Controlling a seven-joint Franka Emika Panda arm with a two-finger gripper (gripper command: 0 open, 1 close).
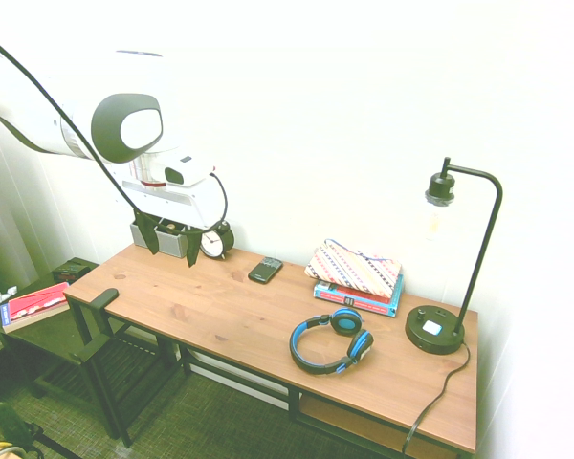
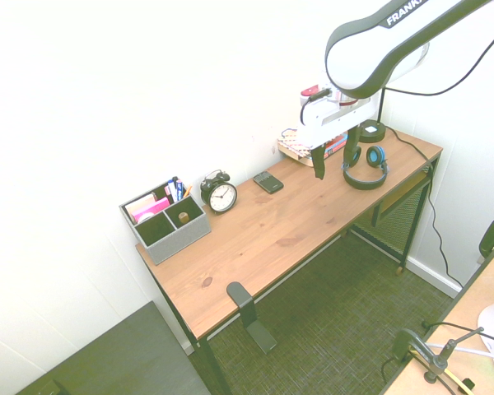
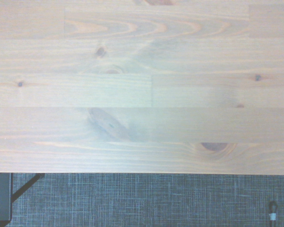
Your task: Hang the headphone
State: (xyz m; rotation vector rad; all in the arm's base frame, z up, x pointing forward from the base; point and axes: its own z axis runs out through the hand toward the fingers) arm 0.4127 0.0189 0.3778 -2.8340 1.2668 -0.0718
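In the first exterior view, the black over-ear headphone with bright blue trim point(image 1: 331, 341) lies flat on the wooden desk top point(image 1: 220, 316), toward its right end, just left of the round black base of the desk lamp point(image 1: 435, 329) and in front of a stack of books under a patterned pouch point(image 1: 358, 277). The white arm's gripper point(image 1: 169, 245) hangs above the desk's far left part, jaws apart and holding nothing.

In the second exterior view, the gripper point(image 2: 336, 154) hangs well above the desk, the headphone point(image 2: 365, 165) lying on the desk behind it.

The wrist view shows bare wooden boards point(image 3: 142, 94), grey carpet point(image 3: 151, 201) and a black object at lower left.
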